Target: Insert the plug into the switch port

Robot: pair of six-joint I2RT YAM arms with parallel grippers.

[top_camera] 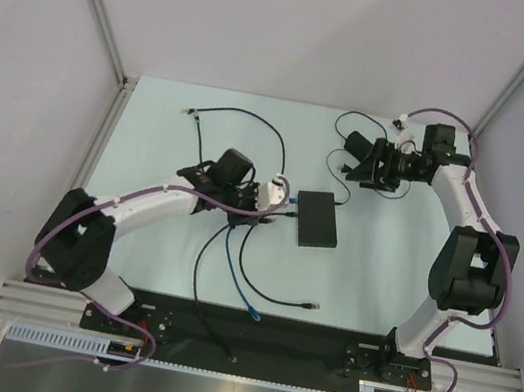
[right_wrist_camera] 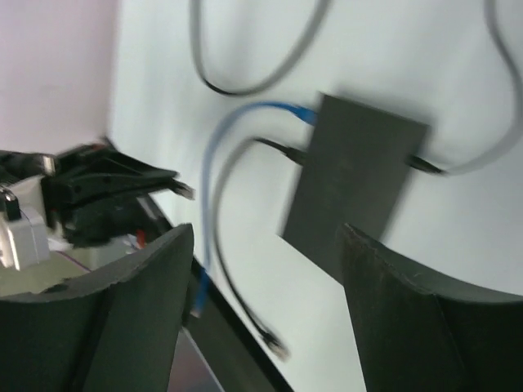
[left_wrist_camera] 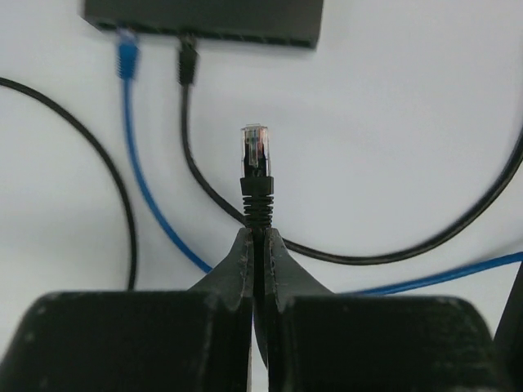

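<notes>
The switch (top_camera: 319, 218) is a flat black box lying mid-table. In the left wrist view it (left_wrist_camera: 204, 18) lies ahead at the top edge, with a blue plug (left_wrist_camera: 125, 55) and a black plug (left_wrist_camera: 187, 64) in its near edge. My left gripper (left_wrist_camera: 257, 234) is shut on a black cable just behind its clear plug (left_wrist_camera: 255, 149), which points at the switch, well short of it. In the top view the left gripper (top_camera: 285, 200) is just left of the switch. My right gripper (top_camera: 353, 154) is open and empty, up behind the switch (right_wrist_camera: 351, 184); its view is blurred.
Black and blue cables trail from the switch toward the near edge, with loose ends (top_camera: 311, 307) (top_camera: 254, 311) near the black base rail (top_camera: 248, 331). Another black cable (top_camera: 245, 117) loops at the back left. Enclosure walls stand on both sides and behind.
</notes>
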